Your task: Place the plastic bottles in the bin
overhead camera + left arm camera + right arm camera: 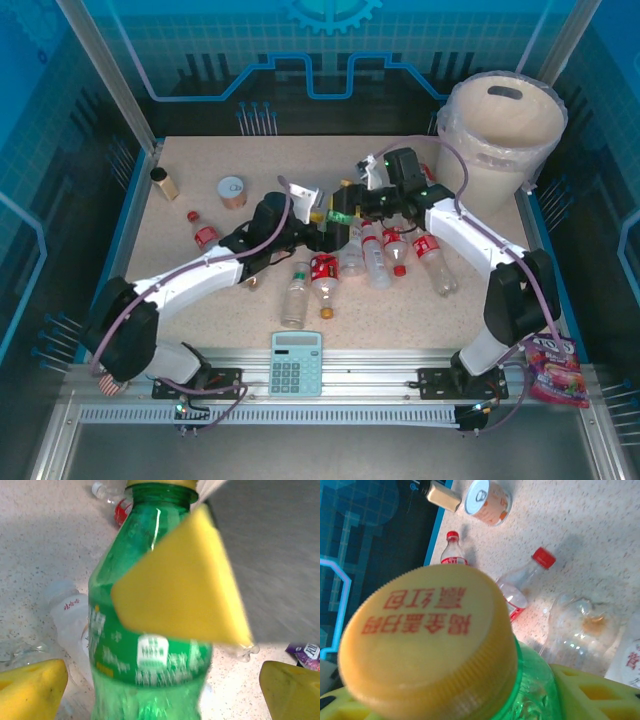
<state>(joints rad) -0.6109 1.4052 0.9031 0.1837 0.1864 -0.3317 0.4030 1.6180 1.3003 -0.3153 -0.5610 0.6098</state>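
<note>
A green plastic bottle [341, 217] with a yellow cap [427, 635] is up off the table at its middle. In the right wrist view my right gripper [470, 702] is shut on its neck, a yellow finger [592, 692] on each side. One right finger pad [185, 590] lies across the green bottle [150, 680] in the left wrist view. My left gripper [160, 692] is open around the body, its fingertips [30, 690] wide apart and off it. Several clear red-capped bottles [375, 255] lie just in front. The cream bin [490, 170] stands at the far right.
A tin can [232, 191] and a small brown jar [164, 183] sit far left, with a red-capped bottle [203, 232] near them. Two more bottles [310, 288] lie nearer the front. A calculator [296, 363] rests at the near edge, a snack bag [555, 370] at the near right.
</note>
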